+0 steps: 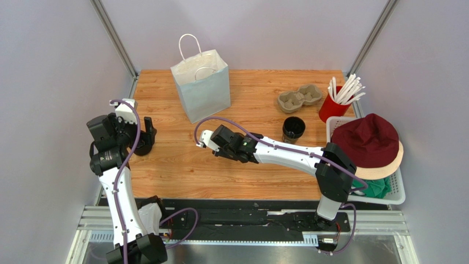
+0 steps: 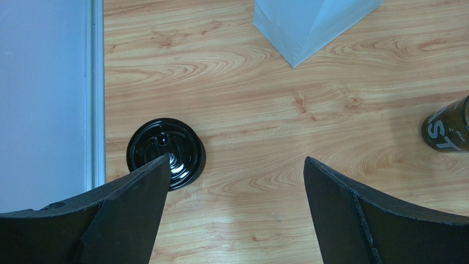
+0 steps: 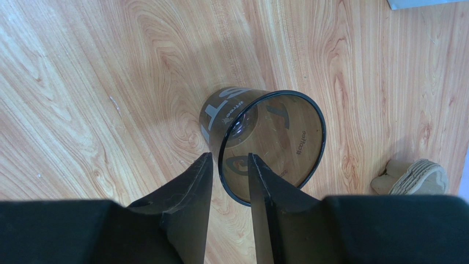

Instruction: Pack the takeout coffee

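takeout coffee (image 3: 275, 137) | rim between fingers (image 3: 187, 209) of right gripper (image 3: 228, 159) | left gripper (image 2: 236, 159) well apart

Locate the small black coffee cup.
Top view: the small round black coffee cup stands right of centre, just on the near side of the brown pulp cup carrier, left of the red cup of white straws.

Left tool (image 2: 236, 159) points down, spread wide; right tool (image 3: 230, 157), its arm stretched leftward, is parted only narrowly.
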Action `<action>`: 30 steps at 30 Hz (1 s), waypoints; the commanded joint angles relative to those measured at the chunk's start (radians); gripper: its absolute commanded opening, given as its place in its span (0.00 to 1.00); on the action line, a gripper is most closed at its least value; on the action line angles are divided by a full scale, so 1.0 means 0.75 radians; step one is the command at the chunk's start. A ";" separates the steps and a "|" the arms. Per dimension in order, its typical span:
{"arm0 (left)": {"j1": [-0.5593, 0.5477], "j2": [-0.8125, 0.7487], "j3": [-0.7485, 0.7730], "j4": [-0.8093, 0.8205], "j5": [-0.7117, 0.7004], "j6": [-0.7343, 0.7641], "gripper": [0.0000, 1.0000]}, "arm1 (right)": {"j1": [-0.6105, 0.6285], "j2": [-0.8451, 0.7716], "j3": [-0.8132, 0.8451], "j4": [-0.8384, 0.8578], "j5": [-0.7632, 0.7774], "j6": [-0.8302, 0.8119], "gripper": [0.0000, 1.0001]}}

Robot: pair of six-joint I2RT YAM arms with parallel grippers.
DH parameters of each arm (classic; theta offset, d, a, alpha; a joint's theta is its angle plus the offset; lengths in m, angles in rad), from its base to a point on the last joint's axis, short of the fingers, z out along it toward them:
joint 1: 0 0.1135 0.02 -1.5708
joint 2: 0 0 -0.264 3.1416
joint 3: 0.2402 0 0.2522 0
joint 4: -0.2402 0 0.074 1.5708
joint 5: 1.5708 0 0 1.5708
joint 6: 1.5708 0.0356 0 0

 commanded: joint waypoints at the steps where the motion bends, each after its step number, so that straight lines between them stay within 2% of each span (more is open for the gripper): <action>1: 0.013 -0.013 0.010 0.039 0.028 -0.013 0.99 | 0.009 -0.052 0.038 0.005 -0.019 0.010 0.36; 5: 0.013 -0.011 0.004 0.039 0.034 -0.001 0.99 | 0.009 -0.086 0.087 -0.036 -0.025 0.004 0.40; 8: 0.013 -0.009 0.000 0.027 0.087 0.040 0.99 | 0.009 -0.138 0.163 -0.087 -0.033 -0.010 0.52; 9: 0.015 -0.007 0.002 0.009 0.103 0.066 0.99 | 0.009 -0.178 0.179 -0.097 -0.027 -0.016 0.60; 12: 0.013 0.013 0.029 -0.059 0.173 0.152 0.99 | 0.003 -0.281 0.233 -0.136 -0.021 -0.053 0.68; 18: 0.013 0.052 0.047 -0.188 0.218 0.403 0.99 | -0.070 -0.499 0.194 -0.202 -0.112 -0.104 0.71; 26: 0.015 0.125 -0.002 -0.164 -0.002 0.669 0.99 | -0.410 -0.690 -0.057 -0.149 -0.423 -0.088 0.71; 30: 0.013 0.236 -0.010 -0.114 -0.078 0.751 0.99 | -0.500 -0.712 -0.156 -0.108 -0.458 -0.082 0.71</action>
